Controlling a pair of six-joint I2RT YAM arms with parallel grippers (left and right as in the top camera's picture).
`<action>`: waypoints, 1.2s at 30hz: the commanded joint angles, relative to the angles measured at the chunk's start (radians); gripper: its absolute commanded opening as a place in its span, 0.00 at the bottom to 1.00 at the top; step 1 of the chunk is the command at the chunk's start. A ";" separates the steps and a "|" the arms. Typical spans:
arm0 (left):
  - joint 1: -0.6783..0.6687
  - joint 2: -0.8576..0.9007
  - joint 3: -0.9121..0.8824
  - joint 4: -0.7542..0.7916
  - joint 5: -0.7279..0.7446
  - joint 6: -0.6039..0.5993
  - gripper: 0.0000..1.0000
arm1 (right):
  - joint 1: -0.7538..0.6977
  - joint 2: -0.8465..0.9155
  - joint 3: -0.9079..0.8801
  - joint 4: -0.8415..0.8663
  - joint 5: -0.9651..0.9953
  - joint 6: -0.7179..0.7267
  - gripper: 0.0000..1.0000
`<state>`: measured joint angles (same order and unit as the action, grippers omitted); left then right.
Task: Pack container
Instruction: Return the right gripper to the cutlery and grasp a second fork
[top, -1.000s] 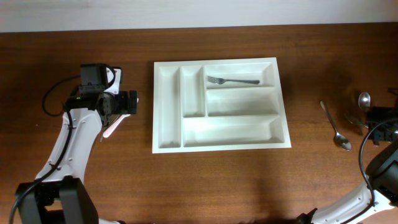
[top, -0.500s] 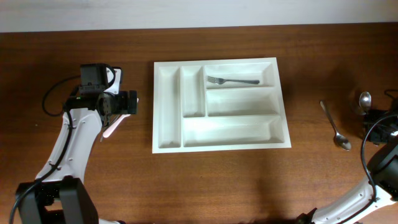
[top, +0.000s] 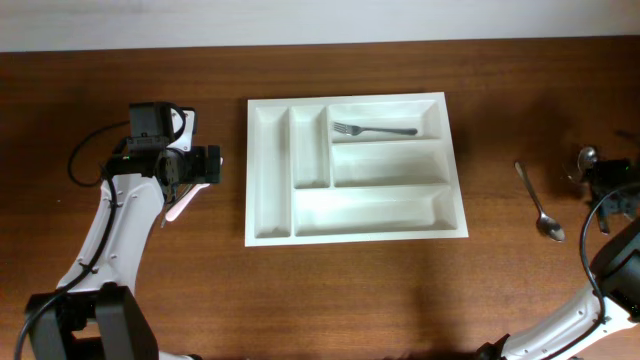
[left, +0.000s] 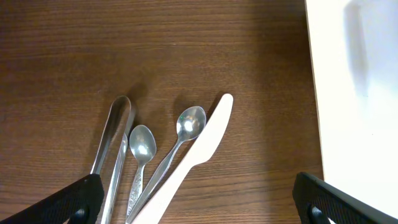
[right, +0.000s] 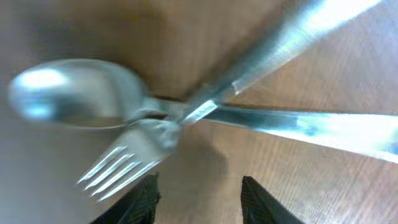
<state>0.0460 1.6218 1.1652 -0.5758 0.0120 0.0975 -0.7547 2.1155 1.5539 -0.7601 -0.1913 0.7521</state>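
Note:
The white container (top: 270, 170) lies mid-table with one metal fork (top: 375, 130) in its top right compartment; its edge shows in the left wrist view (left: 354, 93). My left gripper (top: 205, 165) hovers open (left: 199, 211) above two metal spoons (left: 189, 121), a white plastic knife (left: 202, 146) and a metal handle (left: 112, 134). My right gripper (top: 600, 178) is open (right: 199, 202) low over a pile holding a spoon (right: 68, 93), a fork (right: 124, 158) and crossed metal handles (right: 298, 37). It holds nothing.
A lone spoon (top: 540, 205) lies left of the right gripper. The bowl of another spoon (top: 586, 158) shows at the pile's far side. The white knife's handle (top: 180, 205) sticks out below the left gripper. A pale wall strip runs along the table's far edge.
My right gripper has moved slightly toward the far side, now over the cutlery pile at the right edge. The left arm has not moved.

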 joint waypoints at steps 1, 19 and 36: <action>-0.004 0.011 0.019 0.002 0.008 0.009 0.99 | 0.002 -0.039 0.123 -0.052 -0.018 -0.209 0.45; -0.004 0.011 0.019 0.002 0.008 0.009 0.99 | -0.013 0.038 0.161 -0.085 0.148 0.043 0.54; -0.004 0.011 0.019 0.002 0.008 0.009 0.99 | -0.030 0.121 0.157 -0.097 0.171 0.077 0.54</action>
<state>0.0460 1.6218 1.1652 -0.5758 0.0120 0.0978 -0.7681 2.2269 1.7054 -0.8597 -0.0483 0.8146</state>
